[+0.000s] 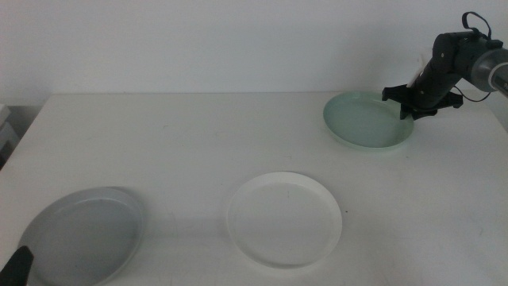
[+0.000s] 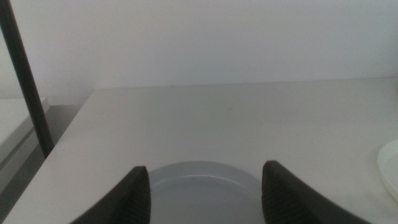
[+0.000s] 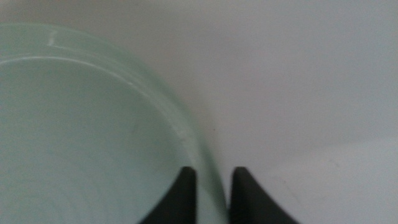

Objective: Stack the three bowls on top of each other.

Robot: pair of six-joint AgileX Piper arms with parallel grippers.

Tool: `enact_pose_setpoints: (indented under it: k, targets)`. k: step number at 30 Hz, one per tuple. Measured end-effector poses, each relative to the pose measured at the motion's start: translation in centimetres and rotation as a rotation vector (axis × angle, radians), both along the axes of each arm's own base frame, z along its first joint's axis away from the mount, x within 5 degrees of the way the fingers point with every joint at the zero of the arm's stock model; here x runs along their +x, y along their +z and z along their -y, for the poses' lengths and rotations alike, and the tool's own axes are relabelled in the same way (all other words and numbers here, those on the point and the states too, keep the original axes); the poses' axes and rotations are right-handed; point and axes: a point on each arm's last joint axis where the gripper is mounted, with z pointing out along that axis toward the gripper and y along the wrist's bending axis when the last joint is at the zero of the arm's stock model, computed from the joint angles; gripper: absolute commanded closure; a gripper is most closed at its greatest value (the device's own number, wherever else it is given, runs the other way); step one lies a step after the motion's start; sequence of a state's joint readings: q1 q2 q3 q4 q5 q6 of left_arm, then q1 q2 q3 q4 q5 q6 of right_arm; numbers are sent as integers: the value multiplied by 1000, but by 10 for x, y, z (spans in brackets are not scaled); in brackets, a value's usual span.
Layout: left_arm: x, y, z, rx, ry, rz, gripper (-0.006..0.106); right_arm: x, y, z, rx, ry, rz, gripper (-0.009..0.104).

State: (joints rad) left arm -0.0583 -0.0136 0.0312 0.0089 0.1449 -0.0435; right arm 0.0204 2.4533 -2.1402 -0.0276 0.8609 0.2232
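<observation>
Mint green bowl (image 1: pixel 367 119), pale, plain. White bowl (image 1: pixel 283 218), plain. Grey bowl (image 1: pixel 86 235), light, plain. Table (image 1: pixel 182 143) white. Right gripper (image 1: pixel 406 102) and left gripper (image 2: pixel 204 194) black.

**Around the work surface**

A white table (image 1: pixel 198 143) fills most of the middle view, backed by a plain white wall (image 1: pixel 198 40). In the left wrist view a dark thin pole (image 2: pixel 25 81) stands slanted beside the table's edge, with a pale ledge (image 2: pixel 15 124) next to it.
</observation>
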Motion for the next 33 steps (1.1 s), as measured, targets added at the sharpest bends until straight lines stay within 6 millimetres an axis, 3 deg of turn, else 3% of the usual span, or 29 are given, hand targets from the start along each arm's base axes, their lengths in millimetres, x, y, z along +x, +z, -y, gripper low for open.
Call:
enact_pose_setpoints:
  k: [5,10,13,17,24,29,33]
  targets:
    - [0,0,0,0,0,0,39,-3,8,0,-6,16,-7,96]
    - [0,0,0,0,0,0,39,-19,63,-2,17,34,60,96]
    - [0,0,0,0,0,0,39,-43,101,-7,59,55,110,96]
    - [0,0,0,0,0,0,39,-84,125,-30,102,126,148,96]
    - [0,0,0,0,0,0,39,-155,125,-94,134,302,123,96]
    - [0,0,0,0,0,0,39,-181,104,-129,133,403,51,96]
    - [0,0,0,0,0,0,39,-193,83,-136,124,426,1,96]
